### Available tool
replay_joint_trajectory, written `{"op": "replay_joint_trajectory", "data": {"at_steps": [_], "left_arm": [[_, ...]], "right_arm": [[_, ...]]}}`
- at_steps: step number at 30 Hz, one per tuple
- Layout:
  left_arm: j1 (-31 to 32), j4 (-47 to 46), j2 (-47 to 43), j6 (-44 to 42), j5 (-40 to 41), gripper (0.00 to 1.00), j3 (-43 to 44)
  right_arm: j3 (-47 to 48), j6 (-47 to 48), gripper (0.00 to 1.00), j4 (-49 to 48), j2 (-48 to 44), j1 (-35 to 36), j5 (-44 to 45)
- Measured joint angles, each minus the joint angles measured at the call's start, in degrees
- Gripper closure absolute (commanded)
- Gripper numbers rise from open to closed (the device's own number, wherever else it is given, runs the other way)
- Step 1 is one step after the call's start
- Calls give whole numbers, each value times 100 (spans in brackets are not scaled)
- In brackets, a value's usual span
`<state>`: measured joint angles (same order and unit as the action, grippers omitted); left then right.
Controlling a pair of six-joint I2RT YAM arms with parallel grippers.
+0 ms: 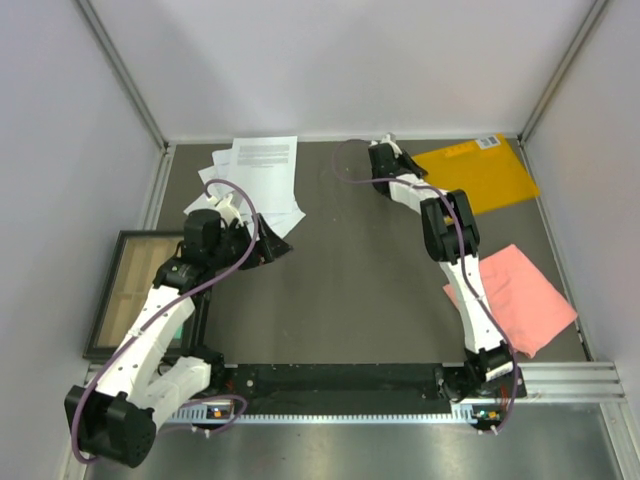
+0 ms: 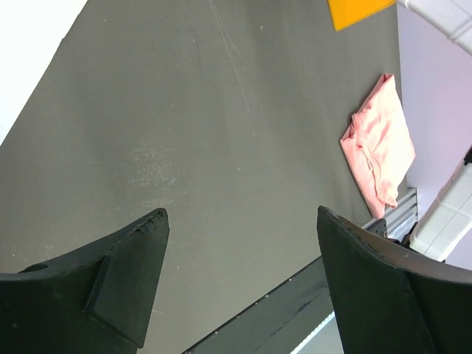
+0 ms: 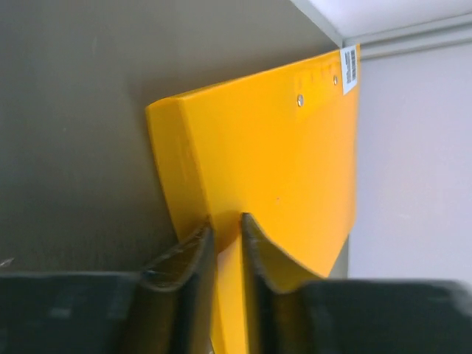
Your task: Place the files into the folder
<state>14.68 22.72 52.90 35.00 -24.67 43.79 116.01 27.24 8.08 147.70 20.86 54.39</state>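
Note:
The files (image 1: 258,175), several loose white printed sheets, lie fanned at the back left of the mat. My left gripper (image 1: 275,248) hovers just off their near right corner, open and empty (image 2: 242,214); a white sheet edge (image 2: 29,44) shows at the left wrist view's top left. The orange-yellow folder (image 1: 480,175) lies closed at the back right, its white label (image 3: 349,68) at the far corner. My right gripper (image 1: 385,160) is at the folder's left edge and is shut (image 3: 227,221) on the edge of the folder (image 3: 280,147), which passes between the fingers.
A pink cloth (image 1: 520,295) lies at the right, beside the right arm, and shows in the left wrist view (image 2: 380,151). A framed tray (image 1: 125,290) sits over the mat's near left corner. Enclosure walls stand close behind and beside the folder. A metal rail (image 1: 340,385) runs along the near edge.

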Motion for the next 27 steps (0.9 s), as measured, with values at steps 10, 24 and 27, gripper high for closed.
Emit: {"op": "replay_joint_trajectory", "data": {"at_steps": [10,24,27], "left_arm": [[0,50,7,-114,105,11,2],[1585,-1843,1397,361,431,8,4],[2455,-2511,1869,369,826,2,114]], "right_arm": [[-46,175,100,328,-271,66,142],[-278,-2411,100,4172,-3434,186,-2090],[-470,-2767,100,4540,-4061,238,-2651]]}}
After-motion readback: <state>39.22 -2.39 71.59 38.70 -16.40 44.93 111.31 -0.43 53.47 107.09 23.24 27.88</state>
